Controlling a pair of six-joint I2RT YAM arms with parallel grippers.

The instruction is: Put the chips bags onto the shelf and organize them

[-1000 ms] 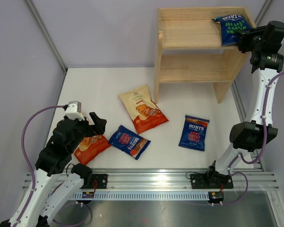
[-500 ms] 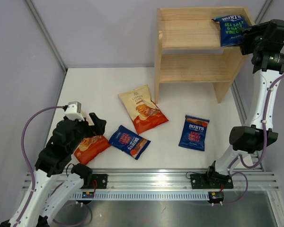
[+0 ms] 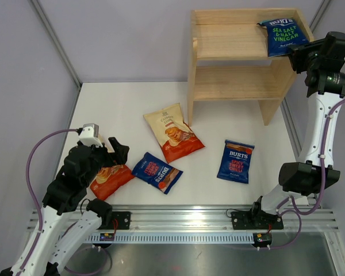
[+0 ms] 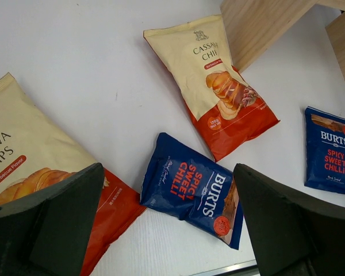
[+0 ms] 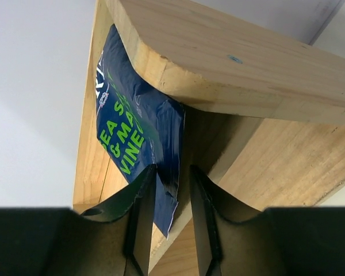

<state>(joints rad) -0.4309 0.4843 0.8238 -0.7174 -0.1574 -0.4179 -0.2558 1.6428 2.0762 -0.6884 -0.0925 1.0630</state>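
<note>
left arm (image 3: 63, 192) folded low at the near left, elbow bent, wrist pitched down and forward; left gripper (image 3: 118, 152) hangs well above the table, jaws spread wide, both fingers (image 4: 52, 218) at the edges of its wrist view; right arm (image 3: 317, 126) stretched tall from the near right, elbow low, forearm rising steeply, wrist bent to the left; right gripper (image 5: 172, 172) held high, pointing left, jaws only a narrow gap apart with a bag (image 5: 132, 132) edge between them; whether they pinch it cannot be told
</note>
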